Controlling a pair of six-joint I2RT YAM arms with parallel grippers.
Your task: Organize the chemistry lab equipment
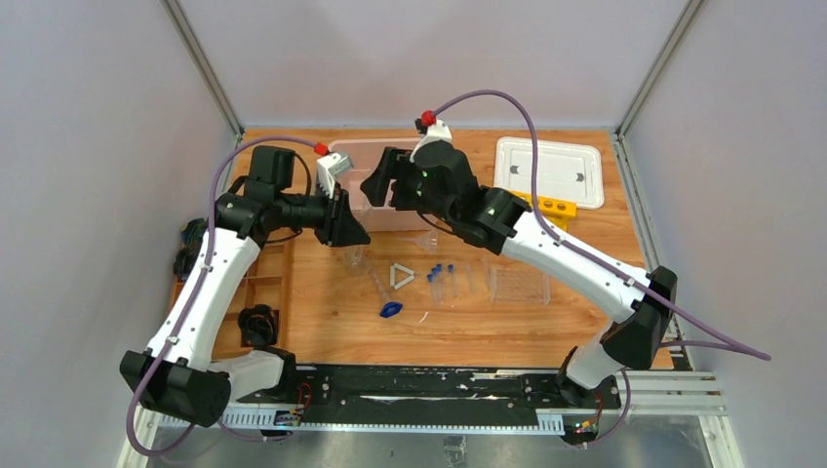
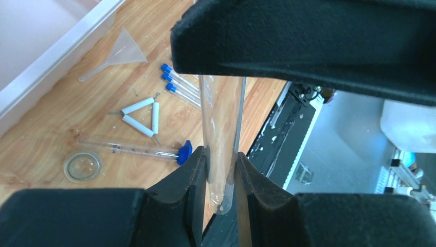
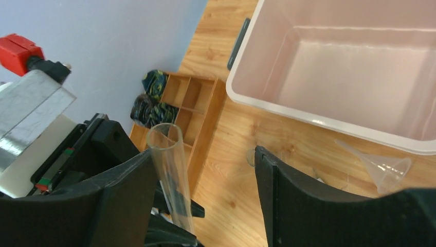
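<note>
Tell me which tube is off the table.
The long uncapped clear tube, pinched in the left claw. The short blue-capped tubes lie flat on the table.

My left gripper point(image 2: 221, 170) sits pinched on a clear tube point(image 2: 221, 118), just left of centre in the overhead frame; my right gripper point(image 3: 205, 170) faces it, jaws apart.
</note>
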